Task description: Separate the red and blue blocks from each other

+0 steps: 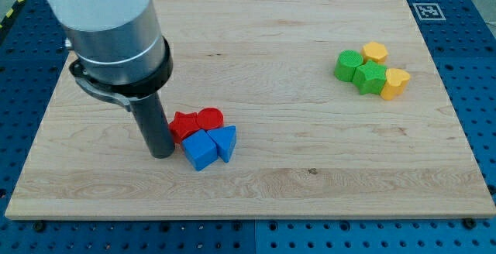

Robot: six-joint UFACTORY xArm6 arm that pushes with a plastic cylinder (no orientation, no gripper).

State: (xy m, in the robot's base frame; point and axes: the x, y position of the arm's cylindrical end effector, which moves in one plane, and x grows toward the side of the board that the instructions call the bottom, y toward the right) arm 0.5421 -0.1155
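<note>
Two red blocks and two blue blocks sit bunched together left of the board's middle. The left red block (183, 125), of unclear shape, touches the red cylinder (210, 118). Below them lie the blue cube (201, 149) and the blue triangular block (225, 141), touching each other and the red ones. My tip (161, 153) stands on the board just left of the cluster, close to the left red block and the blue cube.
At the view's upper right is a second cluster: a green cylinder (348, 64), a green block (370, 77), a yellow hexagonal block (375, 52) and a yellow heart-shaped block (395, 83). The wooden board (310, 169) lies on a blue perforated table.
</note>
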